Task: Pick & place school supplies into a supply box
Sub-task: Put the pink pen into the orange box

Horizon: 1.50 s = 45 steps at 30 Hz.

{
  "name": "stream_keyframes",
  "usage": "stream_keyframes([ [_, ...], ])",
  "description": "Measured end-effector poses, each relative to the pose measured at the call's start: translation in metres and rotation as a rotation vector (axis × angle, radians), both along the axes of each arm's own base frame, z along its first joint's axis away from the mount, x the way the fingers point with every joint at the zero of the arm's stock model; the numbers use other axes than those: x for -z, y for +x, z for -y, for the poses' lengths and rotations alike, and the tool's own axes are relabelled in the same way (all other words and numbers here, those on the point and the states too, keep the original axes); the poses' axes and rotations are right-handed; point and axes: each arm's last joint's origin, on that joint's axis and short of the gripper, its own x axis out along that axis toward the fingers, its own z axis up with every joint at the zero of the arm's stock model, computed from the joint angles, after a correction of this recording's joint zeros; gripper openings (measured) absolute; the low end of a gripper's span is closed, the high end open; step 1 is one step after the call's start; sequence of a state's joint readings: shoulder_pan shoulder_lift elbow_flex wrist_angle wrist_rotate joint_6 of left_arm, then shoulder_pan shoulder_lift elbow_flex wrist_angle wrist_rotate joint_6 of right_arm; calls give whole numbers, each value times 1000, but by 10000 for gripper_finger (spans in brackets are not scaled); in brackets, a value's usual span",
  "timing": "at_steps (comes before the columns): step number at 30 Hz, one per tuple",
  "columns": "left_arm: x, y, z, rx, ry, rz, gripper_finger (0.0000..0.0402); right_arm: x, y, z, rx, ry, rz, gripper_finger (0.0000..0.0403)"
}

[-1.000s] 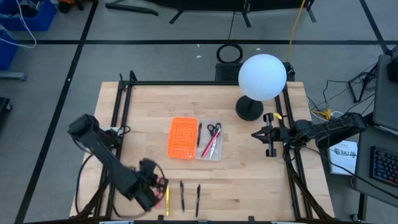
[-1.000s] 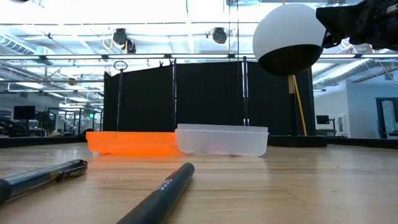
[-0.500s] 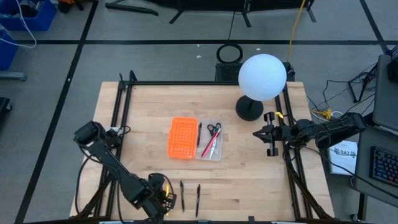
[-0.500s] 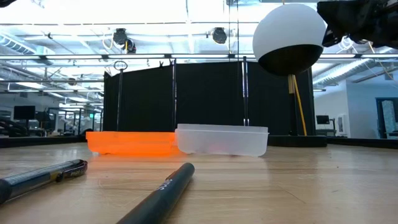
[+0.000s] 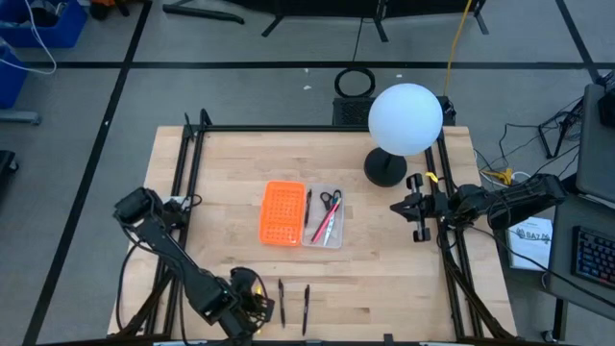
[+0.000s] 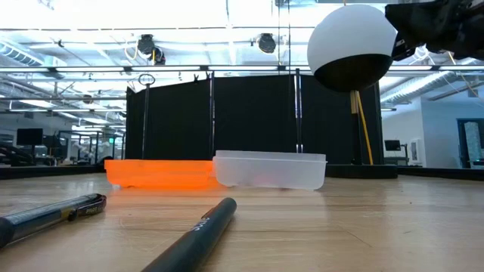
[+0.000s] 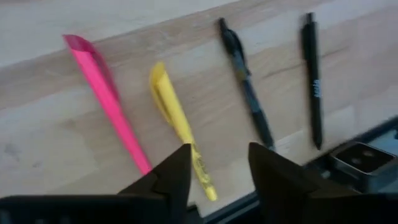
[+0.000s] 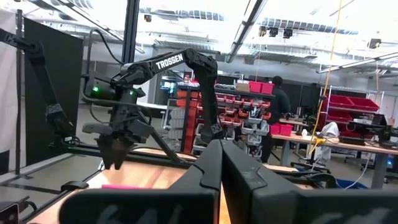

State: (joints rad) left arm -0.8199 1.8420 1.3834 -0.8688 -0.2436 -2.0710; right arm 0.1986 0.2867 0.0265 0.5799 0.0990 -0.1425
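Fingers parted and empty, the left gripper [image 7: 217, 177] hovers above a yellow pen [image 7: 177, 121] near the table's front edge, while the clear supply box [image 5: 324, 216] waits mid-table and the clenched right gripper [image 5: 402, 207] idles aside.

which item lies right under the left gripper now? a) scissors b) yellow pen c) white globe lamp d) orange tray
b: in the left wrist view the left gripper hangs open over the yellow pen, with the pink pen beside it.
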Motion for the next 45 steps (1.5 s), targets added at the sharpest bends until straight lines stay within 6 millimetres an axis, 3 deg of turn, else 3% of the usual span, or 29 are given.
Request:
stream_keyframes([
  [6, 0, -4, 3, -50, -24, -14, 207, 0, 0, 0, 0, -1, -4, 0],
  [10, 2, -8, 4, -73, -33, -58, 209, 0, 0, 0, 0, -1, -4, 0],
  [17, 27, -6, 5, -51, -33, -234, 209, 0, 0, 0, 1, -2, -4, 0],
  [35, 67, 8, 2, 23, 0, -386, 209, 0, 0, 0, 4, 0, -1, 0],
  [39, 74, 9, 3, 37, 2, -407, 191, 1, 0, 0, 2, 5, -6, 0],
  [45, 79, 11, 2, 70, 25, -400, 110, 1, 0, 0, -4, 24, -13, 0],
])
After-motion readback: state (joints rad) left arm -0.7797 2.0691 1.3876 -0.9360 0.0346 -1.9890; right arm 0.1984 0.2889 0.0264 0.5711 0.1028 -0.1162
